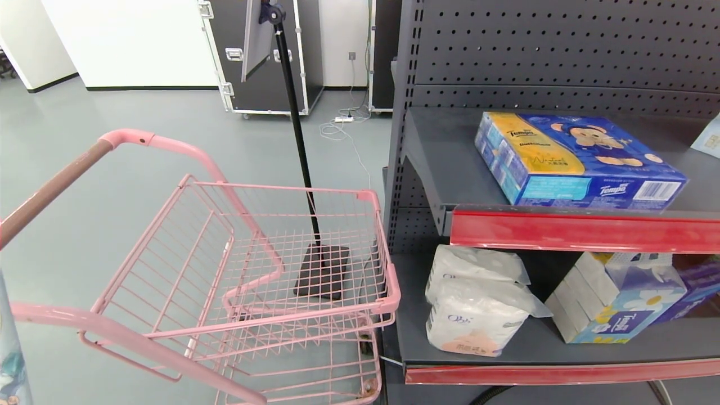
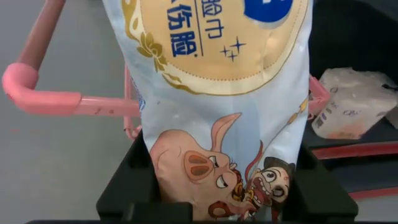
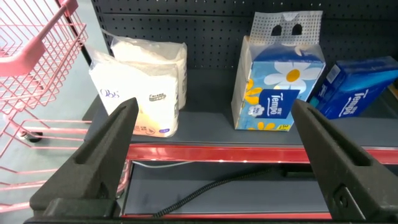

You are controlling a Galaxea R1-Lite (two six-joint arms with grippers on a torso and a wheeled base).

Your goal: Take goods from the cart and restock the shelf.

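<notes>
One printed bag in left claw

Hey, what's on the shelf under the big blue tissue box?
On the lower shelf: two white soft packs, a daisy-print tissue pack and a blue box; anything behind them is covered.

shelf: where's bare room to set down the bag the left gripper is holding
Upper shelf: bare left part, from its left edge to the blue tissue box. Lower shelf: a narrower gap between the white packs and the daisy tissue pack. Crowded to the right, where a dark blue box sits beside the daisy pack.
</notes>
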